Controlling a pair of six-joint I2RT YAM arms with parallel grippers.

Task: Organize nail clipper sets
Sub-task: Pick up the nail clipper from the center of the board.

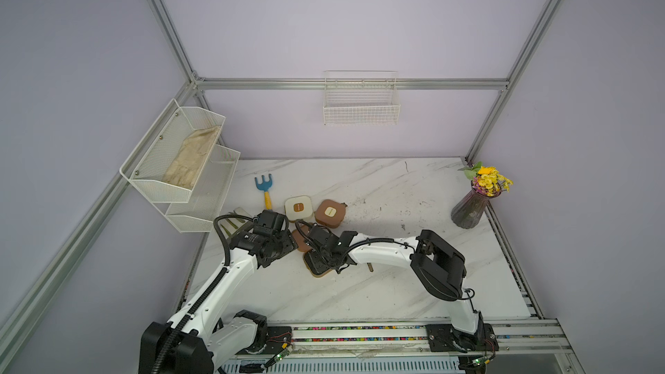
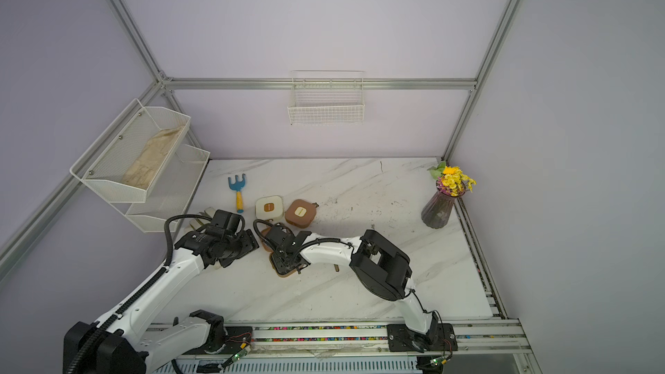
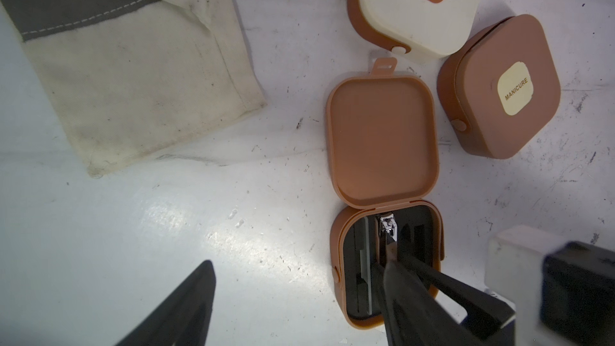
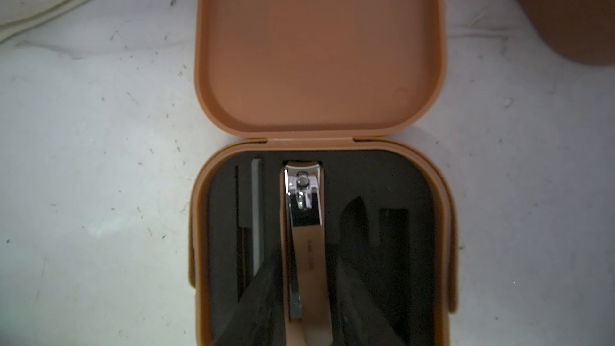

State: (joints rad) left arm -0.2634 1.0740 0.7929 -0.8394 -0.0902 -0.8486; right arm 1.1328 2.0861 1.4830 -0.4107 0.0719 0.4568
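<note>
An open brown case (image 4: 319, 48) lies flat on the table, its black-lined base (image 1: 316, 268) under my right gripper (image 4: 306, 261). That gripper is closing on a silver and bronze nail clipper (image 4: 303, 214) sitting in the lining. A slim silver file (image 4: 256, 214) lies in a slot beside it. My left gripper (image 3: 299, 271) stands open just beside the case, holding nothing. Behind them sit a closed cream case (image 1: 298, 207) and a closed brown case (image 1: 330, 213). A small bronze piece (image 1: 370, 267) lies on the table by the right arm.
A blue-and-yellow toy rake (image 1: 265, 190) lies at the back left. A cream cloth (image 3: 133, 61) lies next to the left arm. A white mesh shelf (image 1: 180, 160) hangs on the left wall, a wire basket (image 1: 361, 102) on the back wall. A vase of flowers (image 1: 471, 210) stands at the right.
</note>
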